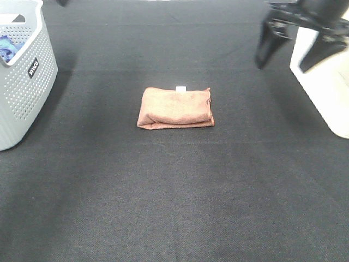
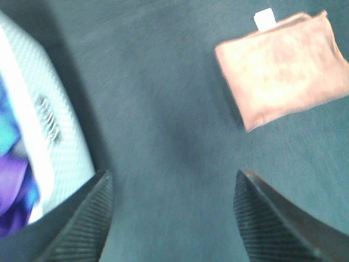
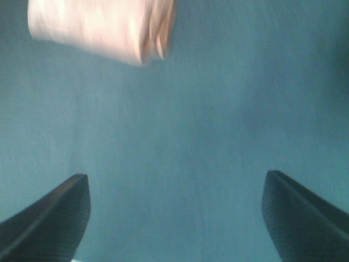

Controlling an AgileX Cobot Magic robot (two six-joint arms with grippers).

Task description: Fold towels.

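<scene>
A brown towel [image 1: 175, 108] lies folded into a small rectangle in the middle of the dark table, with a white tag at its far edge. It also shows in the left wrist view [image 2: 283, 76] and in the right wrist view [image 3: 103, 27]. My right gripper [image 1: 292, 54] is open and empty, raised at the far right above the table, well away from the towel. Its fingers [image 3: 49, 224] frame bare cloth. My left gripper [image 2: 172, 218] is open and empty; it is out of the high view, and hangs between the towel and the basket.
A grey perforated laundry basket [image 1: 22, 71] with blue and purple cloth inside stands at the far left; it also shows in the left wrist view [image 2: 49, 142]. A white bin [image 1: 327, 87] stands at the right edge, under the right arm.
</scene>
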